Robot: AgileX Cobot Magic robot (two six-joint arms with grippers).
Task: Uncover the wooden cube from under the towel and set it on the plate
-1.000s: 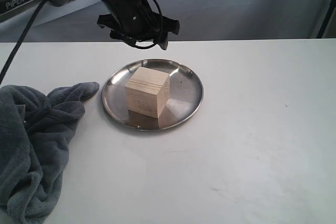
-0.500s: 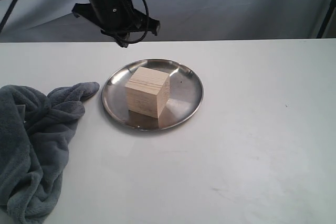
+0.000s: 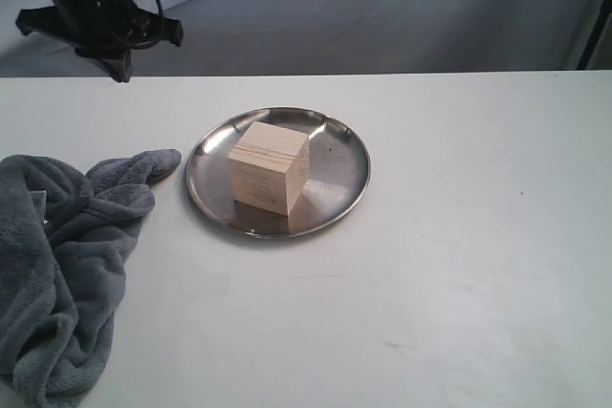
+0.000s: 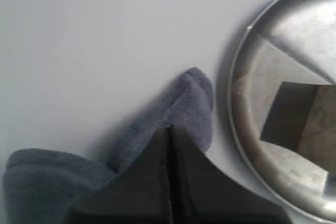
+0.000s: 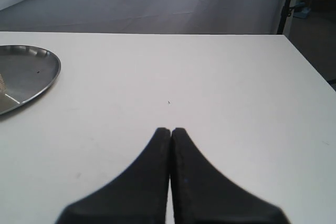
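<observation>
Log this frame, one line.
wooden cube: on plate | towel: bunched beside plate | left gripper: shut, empty | right gripper: shut, empty

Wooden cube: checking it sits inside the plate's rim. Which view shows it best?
The exterior view: the whole wooden cube stands on the plate, within its rim. The left wrist view cuts it off at the frame edge; the right wrist view shows barely a sliver.
</observation>
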